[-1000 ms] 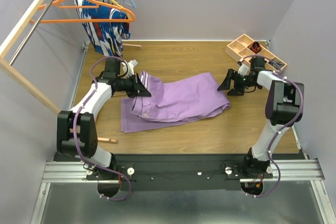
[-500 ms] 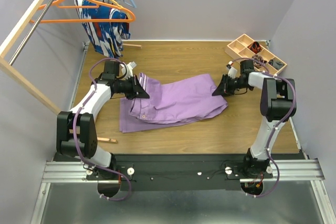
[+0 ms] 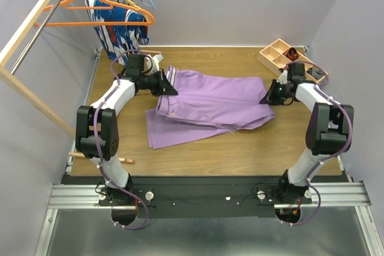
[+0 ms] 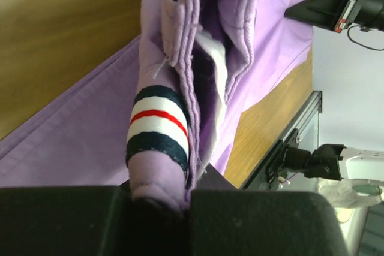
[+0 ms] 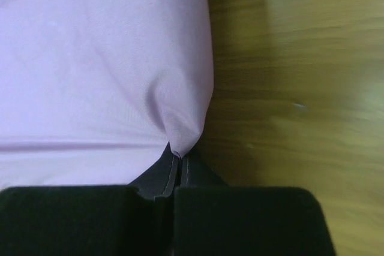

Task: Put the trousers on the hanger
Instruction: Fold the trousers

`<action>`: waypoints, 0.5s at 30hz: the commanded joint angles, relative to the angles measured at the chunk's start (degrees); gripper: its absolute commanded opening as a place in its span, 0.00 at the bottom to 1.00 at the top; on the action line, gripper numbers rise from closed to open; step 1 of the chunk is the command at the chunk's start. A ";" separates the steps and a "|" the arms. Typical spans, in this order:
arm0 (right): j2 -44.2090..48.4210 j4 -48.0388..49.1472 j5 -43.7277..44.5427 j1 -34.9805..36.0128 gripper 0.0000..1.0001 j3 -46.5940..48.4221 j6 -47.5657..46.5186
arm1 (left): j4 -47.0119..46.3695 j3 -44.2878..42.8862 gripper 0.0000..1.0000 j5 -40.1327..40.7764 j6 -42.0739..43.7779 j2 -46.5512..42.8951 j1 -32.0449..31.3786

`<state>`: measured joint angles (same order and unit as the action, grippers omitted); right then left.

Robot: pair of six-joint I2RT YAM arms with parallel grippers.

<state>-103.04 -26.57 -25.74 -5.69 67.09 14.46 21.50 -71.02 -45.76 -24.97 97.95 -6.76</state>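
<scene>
trousers (image 3: 210, 103) in both pincers (image 3: 170, 87) (image 3: 265, 98)

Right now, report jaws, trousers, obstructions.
Left gripper jaws shut on trousers waistband. Right gripper jaws shut on fold in legs. Trousers spread on table. Hanger hangs rear left; nothing blocking.

left arm (image 3: 117, 95) reaching forward, jaws clamped tight — right arm (image 3: 309, 91) folded inward, jaws pinched closed
</scene>
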 commanded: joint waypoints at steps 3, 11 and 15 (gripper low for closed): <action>4.69 -4.89 28.36 -3.79 0.01 0.32 2.50 | -4.79 -6.94 0.00 -2.23 -2.44 4.53 -4.92; 3.21 -5.51 35.76 -5.47 0.08 -0.65 4.35 | -9.63 -2.72 0.00 -1.88 -7.63 1.02 -6.24; 1.36 -5.78 33.74 -5.47 0.77 0.32 4.09 | -10.33 -0.88 0.00 -3.28 -8.78 0.14 -6.24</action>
<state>-98.91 -32.08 -2.55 -8.62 66.87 19.55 12.97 -73.45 -47.40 -31.88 102.59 -15.31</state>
